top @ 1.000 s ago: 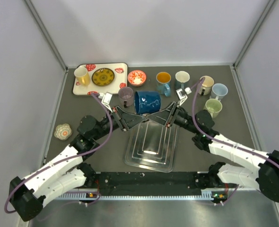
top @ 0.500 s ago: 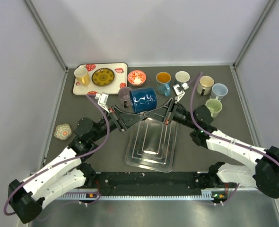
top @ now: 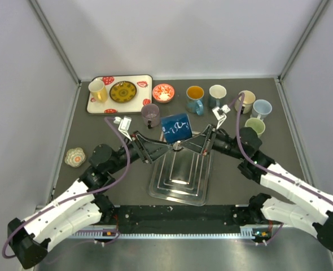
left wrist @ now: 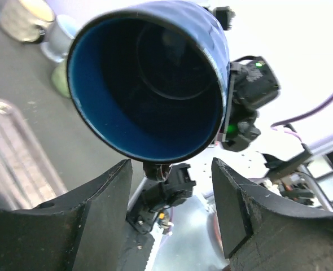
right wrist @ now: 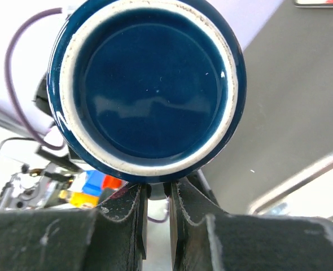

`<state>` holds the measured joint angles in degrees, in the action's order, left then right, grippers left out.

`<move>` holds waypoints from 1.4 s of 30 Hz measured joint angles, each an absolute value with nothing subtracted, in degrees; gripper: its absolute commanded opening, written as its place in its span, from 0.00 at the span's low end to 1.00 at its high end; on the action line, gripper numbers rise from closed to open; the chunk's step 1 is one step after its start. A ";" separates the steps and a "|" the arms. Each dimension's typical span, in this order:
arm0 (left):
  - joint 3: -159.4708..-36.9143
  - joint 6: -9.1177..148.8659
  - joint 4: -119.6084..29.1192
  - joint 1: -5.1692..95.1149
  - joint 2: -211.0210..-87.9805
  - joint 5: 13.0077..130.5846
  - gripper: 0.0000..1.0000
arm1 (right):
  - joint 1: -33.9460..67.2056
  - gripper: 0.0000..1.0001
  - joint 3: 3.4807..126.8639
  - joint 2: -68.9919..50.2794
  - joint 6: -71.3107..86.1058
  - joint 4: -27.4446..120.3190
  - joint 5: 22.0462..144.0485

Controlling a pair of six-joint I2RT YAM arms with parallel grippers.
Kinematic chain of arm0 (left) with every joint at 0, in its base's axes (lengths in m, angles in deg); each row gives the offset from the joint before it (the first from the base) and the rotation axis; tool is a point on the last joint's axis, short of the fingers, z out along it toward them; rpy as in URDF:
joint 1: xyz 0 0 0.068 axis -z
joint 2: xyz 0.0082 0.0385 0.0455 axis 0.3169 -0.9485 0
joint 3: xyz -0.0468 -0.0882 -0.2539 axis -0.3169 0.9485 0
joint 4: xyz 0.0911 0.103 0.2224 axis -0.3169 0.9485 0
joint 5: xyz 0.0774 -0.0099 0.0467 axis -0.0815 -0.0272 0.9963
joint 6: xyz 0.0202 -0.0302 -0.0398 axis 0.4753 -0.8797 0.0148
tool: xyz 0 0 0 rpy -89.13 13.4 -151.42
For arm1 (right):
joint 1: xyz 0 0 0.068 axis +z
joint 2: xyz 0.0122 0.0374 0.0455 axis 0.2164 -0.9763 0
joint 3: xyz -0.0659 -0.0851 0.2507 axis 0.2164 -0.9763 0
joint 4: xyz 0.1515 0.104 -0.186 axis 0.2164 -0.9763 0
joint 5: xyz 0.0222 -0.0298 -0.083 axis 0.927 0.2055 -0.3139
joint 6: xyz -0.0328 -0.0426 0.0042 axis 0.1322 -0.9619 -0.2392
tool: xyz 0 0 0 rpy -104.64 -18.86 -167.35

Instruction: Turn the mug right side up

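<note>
The dark blue mug [top: 176,126] hangs on its side above the metal tray, between my two grippers. Its mouth faces the left wrist camera, where the mug [left wrist: 149,84] shows its dark inside. Its base faces the right wrist camera, so there the mug [right wrist: 149,84] shows a white ring foot. My right gripper [top: 182,145] [right wrist: 157,189] is shut on the mug's handle, just under the body. My left gripper [top: 165,146] [left wrist: 172,169] stands open below the rim, its fingers apart and touching nothing.
A shiny metal tray [top: 180,175] lies under the mug. Several mugs line the back right, and a purple mug [top: 150,114] stands just left of the blue one. A patterned tray [top: 134,80] with a plate and a yellow cup, and a red bowl [top: 163,92], sit at the back left.
My right gripper closed on the mug's handle. My left gripper then opened and let go of the mug. The mug shifted slightly toward the near side.
</note>
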<state>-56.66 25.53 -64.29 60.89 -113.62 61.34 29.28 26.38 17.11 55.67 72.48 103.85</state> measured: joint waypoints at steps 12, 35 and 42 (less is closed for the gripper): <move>-57.77 33.71 -44.09 60.84 -103.68 74.74 0.65 | 29.06 0.00 26.33 24.33 39.11 39.50 83.05; -57.73 37.29 -25.23 60.82 -98.83 85.51 0.62 | 31.36 0.00 45.04 -16.87 23.67 34.30 67.40; -57.73 38.43 -22.56 60.82 -97.43 87.13 0.62 | 32.39 0.00 53.24 -26.49 20.18 32.40 64.75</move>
<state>-57.73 38.43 -22.56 60.82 -97.43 87.13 32.39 53.24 -26.49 20.18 32.40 64.75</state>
